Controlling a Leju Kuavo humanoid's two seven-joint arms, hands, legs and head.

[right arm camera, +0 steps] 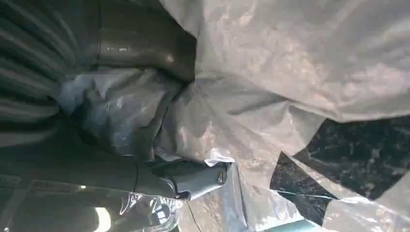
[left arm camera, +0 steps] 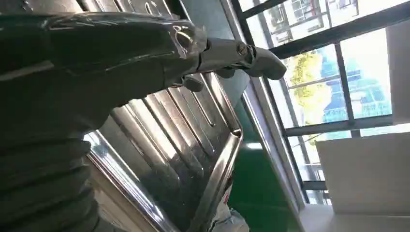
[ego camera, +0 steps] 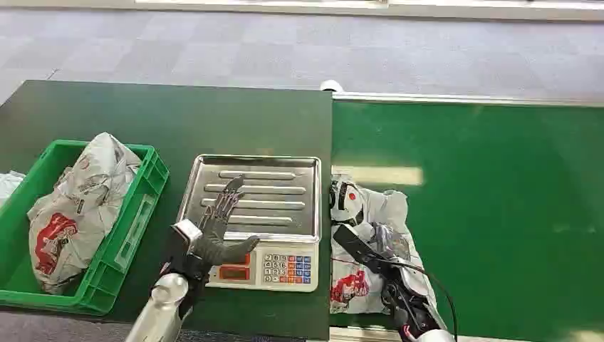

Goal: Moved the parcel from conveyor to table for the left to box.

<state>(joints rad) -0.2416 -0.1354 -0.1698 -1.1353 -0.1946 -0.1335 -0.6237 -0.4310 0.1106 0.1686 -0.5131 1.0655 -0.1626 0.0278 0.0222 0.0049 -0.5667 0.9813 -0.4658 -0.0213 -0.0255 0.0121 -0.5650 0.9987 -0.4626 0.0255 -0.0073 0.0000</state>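
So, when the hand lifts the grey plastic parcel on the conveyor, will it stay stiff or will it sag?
The parcel will probably sag: its film is wrinkled and bunches where the right hand presses in, as the right wrist view shows. It looks glossy, so it may slip. Lying flat on the green conveyor, it seems unlikely to roll.

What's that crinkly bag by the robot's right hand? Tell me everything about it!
It is a parcel in a soft, crinkled grey plastic mailing bag with red and black printing. It lies flat on the green conveyor, right against the edge of the scale. The right robot hand is on top of it, and the right wrist view shows the plastic bunched up between its fingers.
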